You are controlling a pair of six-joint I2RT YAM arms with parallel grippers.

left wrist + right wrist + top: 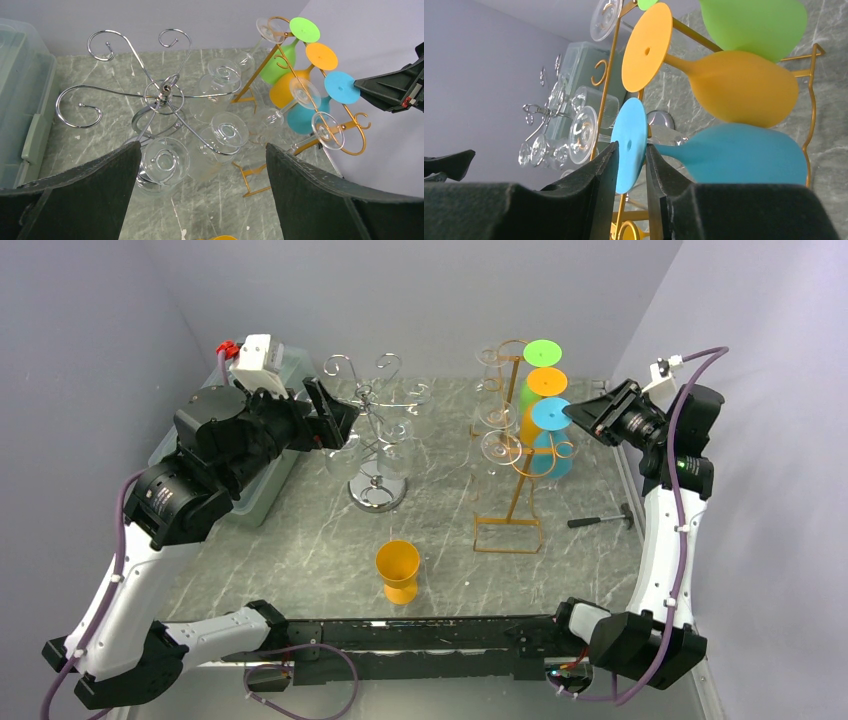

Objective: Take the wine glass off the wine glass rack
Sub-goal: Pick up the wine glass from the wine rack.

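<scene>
Grey marbled table (440,510), right rear: gold wire rack (519,495) hangs a matte blue glass (744,155), its flat round foot between close-set jaws of the right gripper (631,149), grip unclear; left gripper (202,147) gapes wide, empty.

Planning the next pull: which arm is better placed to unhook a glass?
Right. The right tool brackets the foot of the blue glass on the gold rack; the left tool hangs open, apart from the clear glasses.
</scene>
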